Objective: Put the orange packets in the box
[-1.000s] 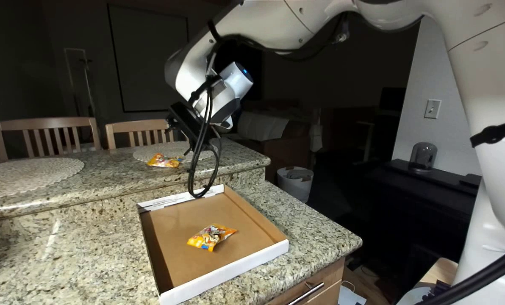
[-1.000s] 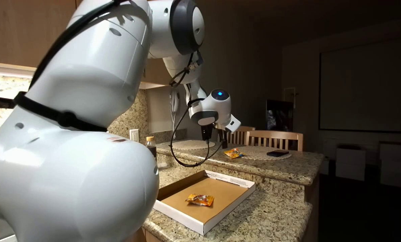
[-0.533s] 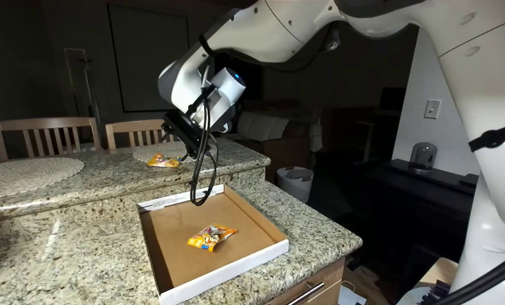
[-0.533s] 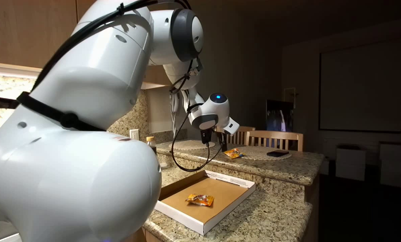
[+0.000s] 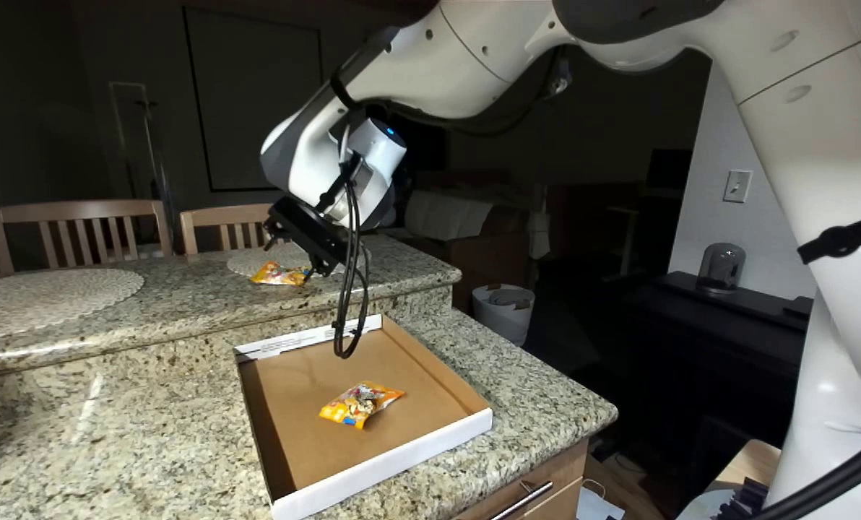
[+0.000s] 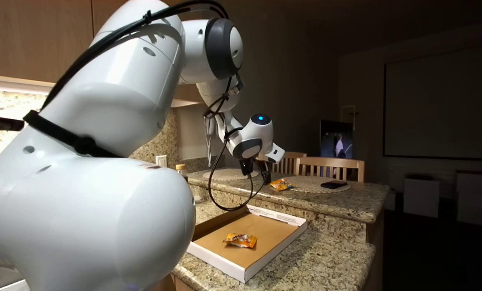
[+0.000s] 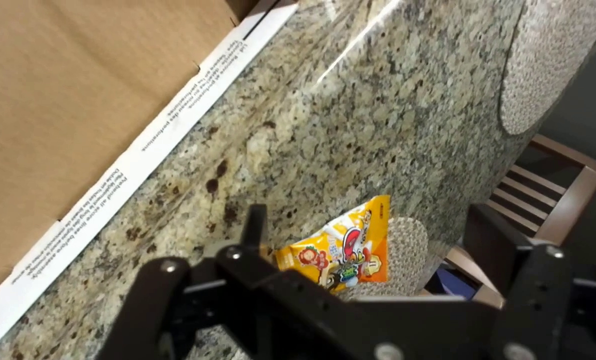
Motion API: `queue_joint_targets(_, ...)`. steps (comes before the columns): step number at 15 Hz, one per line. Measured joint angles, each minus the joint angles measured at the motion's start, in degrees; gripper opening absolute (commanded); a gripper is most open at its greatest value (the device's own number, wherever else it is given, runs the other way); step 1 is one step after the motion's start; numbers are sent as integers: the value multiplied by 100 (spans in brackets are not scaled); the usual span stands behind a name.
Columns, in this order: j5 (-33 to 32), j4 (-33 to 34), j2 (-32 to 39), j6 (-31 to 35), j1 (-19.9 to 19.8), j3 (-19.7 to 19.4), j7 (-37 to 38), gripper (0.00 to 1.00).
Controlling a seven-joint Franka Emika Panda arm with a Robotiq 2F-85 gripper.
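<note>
One orange snack packet (image 5: pixel 362 404) lies on the brown floor of the shallow cardboard box (image 5: pixel 300 375); a second packet (image 7: pixel 348 245) lies outside it, on the raised level of the granite bench (image 5: pixel 192 289), at the edge of a round woven placemat (image 7: pixel 409 250). The step in hand looks to be the pick-up of that outside packet. The tool (image 7: pixel 370 222) stands wide with nothing gripped: in the wrist view its fingers (image 7: pixel 255 227) are spread well apart, and the packet shows in the gap between them, nearer one finger than the other. Whether a finger touches it I cannot tell.

The next move probably calls for centring the tool over the packet, lowering it until both fingers straddle the puffed middle, then drawing them together; a bite on the thin end alone could slip. After that it would need a lift, then a carry down into the box on the bench's lower level.

Counted: two packets, one in the box and one out; one box; one tool with two fingers. Around them are two placemats, the other placemat (image 5: pixel 48 292) well apart from the packet; two slat-backed wooden chairs (image 5: pixel 76 210); one dark phone-like slab (image 6: pixel 334 184); and one yellow-capped bottle (image 6: pixel 181 169), partly hidden behind the arm (image 6: pixel 115 93).
</note>
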Motion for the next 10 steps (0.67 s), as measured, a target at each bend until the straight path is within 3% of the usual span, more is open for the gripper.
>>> queue_joint_targets(4,-516,639,499,-432,322,-626,719,100)
queue_joint_targets(10,-665,1615,1032,-669,180,-1109,1320,100)
